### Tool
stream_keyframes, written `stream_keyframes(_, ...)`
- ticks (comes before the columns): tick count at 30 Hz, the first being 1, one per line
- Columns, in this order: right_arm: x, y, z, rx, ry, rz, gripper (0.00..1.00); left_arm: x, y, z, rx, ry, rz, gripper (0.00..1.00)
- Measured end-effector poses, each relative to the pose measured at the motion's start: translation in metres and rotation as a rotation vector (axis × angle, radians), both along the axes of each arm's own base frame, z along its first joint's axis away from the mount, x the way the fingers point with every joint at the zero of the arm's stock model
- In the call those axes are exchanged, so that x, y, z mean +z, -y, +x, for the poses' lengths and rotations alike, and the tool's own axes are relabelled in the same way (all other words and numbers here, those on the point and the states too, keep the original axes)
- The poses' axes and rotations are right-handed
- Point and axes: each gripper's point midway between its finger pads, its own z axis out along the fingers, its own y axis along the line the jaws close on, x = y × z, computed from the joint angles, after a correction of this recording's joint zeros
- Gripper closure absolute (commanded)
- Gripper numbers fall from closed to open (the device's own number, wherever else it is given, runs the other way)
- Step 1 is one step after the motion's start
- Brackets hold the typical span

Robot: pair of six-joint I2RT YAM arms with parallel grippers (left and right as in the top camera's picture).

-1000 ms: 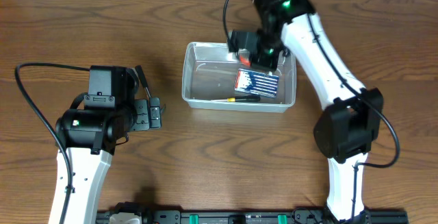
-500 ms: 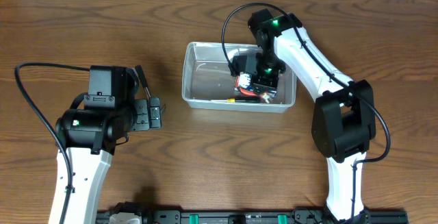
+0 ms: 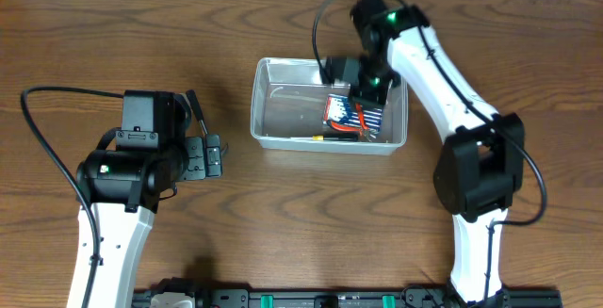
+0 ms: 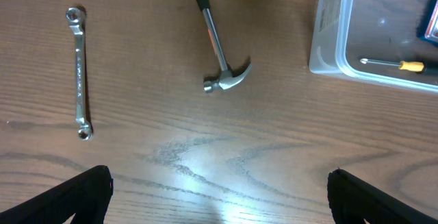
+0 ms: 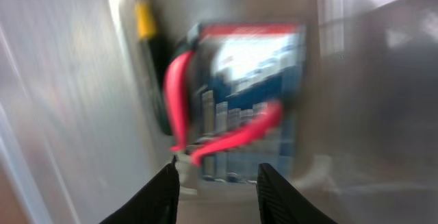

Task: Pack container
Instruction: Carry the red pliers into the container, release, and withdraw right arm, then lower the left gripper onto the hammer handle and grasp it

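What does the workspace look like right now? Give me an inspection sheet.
Surface: wooden table, no spills seen.
Job's things: container upright; inside lie a blue pack, a red-handled tool on top of it, and a yellow-handled screwdriver along the near wall.
Clutter: hammer and wrench on the table outside the container, apart from each other.
Grippers: left gripper open, empty, over the table; right gripper open, empty, above the pack (view blurred).
Cables: black cable loops at the left arm and right arm, the right one partly over the container.
Surroundings: black rail at the near edge; nothing else seen.
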Motion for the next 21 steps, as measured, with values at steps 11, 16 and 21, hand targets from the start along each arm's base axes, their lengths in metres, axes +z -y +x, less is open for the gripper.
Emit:
stream_keyframes(11, 0.251, 0.107, 0.064, -0.584, 0.609, 0.278, 0.01, 0.067, -0.015, 0.036, 0.285, 0.004, -0.095, 0.01)
stream_keyframes(16, 0.245, 0.206, 0.058, -0.962, 0.528, 0.294, 0.01, 0.022, -0.026, 0.074, 0.382, -0.133, -0.094, 0.01)
stream_keyframes(21, 0.182, 0.237, 0.055, -1.115, 0.295, 0.259, 0.01, -0.055, -0.031, 0.09, 0.432, -0.368, -0.073, 0.02)
